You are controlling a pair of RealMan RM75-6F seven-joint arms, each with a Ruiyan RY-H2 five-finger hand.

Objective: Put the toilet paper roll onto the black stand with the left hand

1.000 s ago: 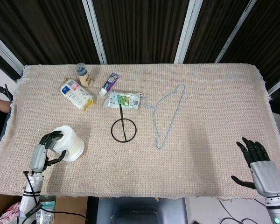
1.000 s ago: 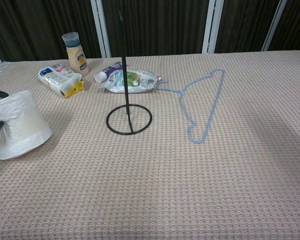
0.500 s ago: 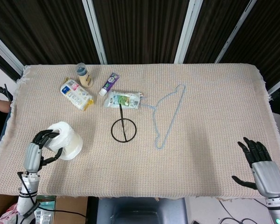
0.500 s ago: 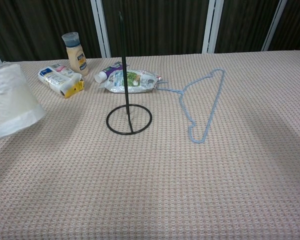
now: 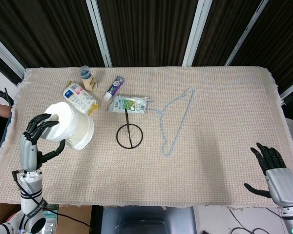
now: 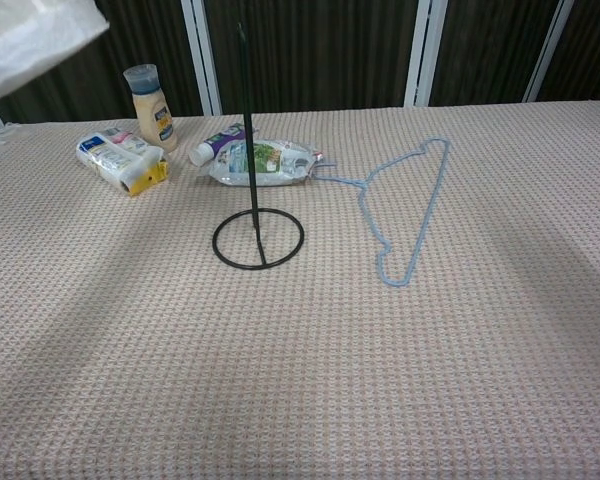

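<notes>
A beige, waffle-textured cloth (image 5: 219,146) covers the table, with dark ribbed curtains and white posts along the top of the frame. At left, the toilet paper roll (image 5: 68,125) is white, held by the left hand (image 5: 35,139) with black fingers and a grey back. The stand (image 5: 129,134) at centre is black. Right of it lies a pale blue wire hanger (image 5: 175,119).

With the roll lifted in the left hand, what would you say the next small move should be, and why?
Probably carry the toilet paper roll rightward until its hole sits over the black stand. The left hand holds it well above the table, left of the stand's upright rod, so it isn't yet aligned for lowering.
</notes>
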